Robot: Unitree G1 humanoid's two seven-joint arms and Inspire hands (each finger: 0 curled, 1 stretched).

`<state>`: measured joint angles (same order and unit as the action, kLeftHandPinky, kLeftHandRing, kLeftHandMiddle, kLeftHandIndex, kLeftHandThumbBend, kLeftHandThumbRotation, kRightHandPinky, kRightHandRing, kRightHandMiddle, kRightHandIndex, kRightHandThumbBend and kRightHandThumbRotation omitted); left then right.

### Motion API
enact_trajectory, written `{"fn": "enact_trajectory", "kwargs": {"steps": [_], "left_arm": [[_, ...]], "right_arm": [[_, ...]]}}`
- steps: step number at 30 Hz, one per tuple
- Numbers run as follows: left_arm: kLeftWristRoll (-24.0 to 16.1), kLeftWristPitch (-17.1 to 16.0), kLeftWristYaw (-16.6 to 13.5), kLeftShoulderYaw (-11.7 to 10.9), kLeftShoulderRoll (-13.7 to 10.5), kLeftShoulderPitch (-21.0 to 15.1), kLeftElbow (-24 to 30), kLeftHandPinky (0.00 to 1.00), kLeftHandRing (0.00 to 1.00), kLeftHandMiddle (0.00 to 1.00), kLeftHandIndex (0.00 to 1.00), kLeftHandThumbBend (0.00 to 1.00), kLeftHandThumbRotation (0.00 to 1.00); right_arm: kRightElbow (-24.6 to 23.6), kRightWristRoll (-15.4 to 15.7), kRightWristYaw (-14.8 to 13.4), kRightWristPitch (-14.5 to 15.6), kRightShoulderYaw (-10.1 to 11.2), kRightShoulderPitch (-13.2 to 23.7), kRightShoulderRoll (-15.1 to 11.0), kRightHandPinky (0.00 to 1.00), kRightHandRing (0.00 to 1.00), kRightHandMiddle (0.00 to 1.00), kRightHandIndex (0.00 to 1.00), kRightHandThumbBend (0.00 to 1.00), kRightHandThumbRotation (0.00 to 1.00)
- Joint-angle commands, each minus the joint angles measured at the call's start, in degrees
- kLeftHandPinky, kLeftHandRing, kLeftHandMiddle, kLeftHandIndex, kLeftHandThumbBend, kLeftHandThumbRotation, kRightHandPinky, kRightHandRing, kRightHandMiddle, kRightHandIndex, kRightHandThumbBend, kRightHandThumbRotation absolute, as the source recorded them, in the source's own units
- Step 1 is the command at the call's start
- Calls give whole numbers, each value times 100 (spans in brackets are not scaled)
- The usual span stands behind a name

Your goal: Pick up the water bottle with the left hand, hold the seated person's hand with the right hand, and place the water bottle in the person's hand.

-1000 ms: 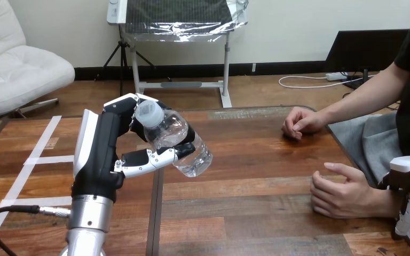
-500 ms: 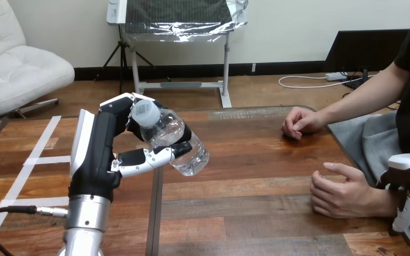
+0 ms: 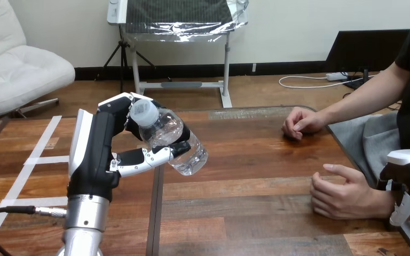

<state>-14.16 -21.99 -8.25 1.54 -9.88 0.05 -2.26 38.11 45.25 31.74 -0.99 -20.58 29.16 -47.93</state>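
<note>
Left hand (image 3: 104, 154) clasps the tilted bottle (image 3: 173, 141) over the bench (image 3: 245, 213). At 4 o'clock the right hand (image 3: 408, 178), whose state I cannot tell, flanks the person's hand (image 3: 341, 193).

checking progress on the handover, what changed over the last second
The left hand, curled round the water bottle, drifted slightly left, carrying it above the table. The right hand, beside the person's nearer hand, closed its fingers partway. That hand and the person's farther hand stayed put.
</note>
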Motion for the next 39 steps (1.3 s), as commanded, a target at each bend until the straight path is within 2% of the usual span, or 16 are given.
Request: {"fn": "enact_trajectory", "kwargs": {"steps": [1, 15, 24, 29, 35, 39], "left_arm": [[9, -201, -65, -74, 46, -379, 194, 39, 39, 44, 48, 64, 0], [39, -218, -56, -87, 51, -373, 184, 38, 39, 44, 48, 64, 0], [69, -199, -34, -91, 53, -367, 197, 38, 39, 44, 48, 64, 0], [70, -173, -36, -90, 63, -355, 224, 38, 39, 44, 48, 64, 0], [67, -184, -42, -90, 66, -349, 229, 38, 39, 44, 48, 64, 0], [85, -172, -26, -90, 66, -342, 243, 38, 39, 44, 48, 64, 0]], "right_arm": [[183, 17, 67, -81, -255, 249, 275, 45, 53, 63, 70, 62, 0], [490, -36, -5, 3, -348, 355, 456, 52, 58, 66, 68, 61, 0], [633, 43, -68, -73, -481, 398, 490, 51, 59, 67, 66, 61, 0], [720, 74, -175, -184, -560, 411, 491, 50, 58, 67, 67, 60, 3], [857, 90, -143, -241, -682, 475, 517, 53, 60, 69, 72, 59, 4], [902, 33, -164, -253, -682, 470, 540, 54, 61, 70, 74, 59, 5]]}}
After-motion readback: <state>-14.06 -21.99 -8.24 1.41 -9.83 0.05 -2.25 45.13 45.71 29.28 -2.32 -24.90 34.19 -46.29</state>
